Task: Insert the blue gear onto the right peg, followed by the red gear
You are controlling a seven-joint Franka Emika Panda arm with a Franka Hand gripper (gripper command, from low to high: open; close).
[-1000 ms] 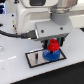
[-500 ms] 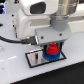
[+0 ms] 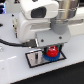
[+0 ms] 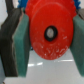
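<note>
With the fingers (image 4: pixel 17 47) clamped on the red gear (image 3: pixel 51 51) just above the blue gear (image 3: pixel 50 58), descent should stay vertical, keeping the gear's bore centred over the peg.

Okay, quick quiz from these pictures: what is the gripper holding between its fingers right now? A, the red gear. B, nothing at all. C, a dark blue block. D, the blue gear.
A: in the wrist view the red gear fills the gap between the green pads of the gripper, and in the exterior view it sits just above the blue gear on the plate.
</note>
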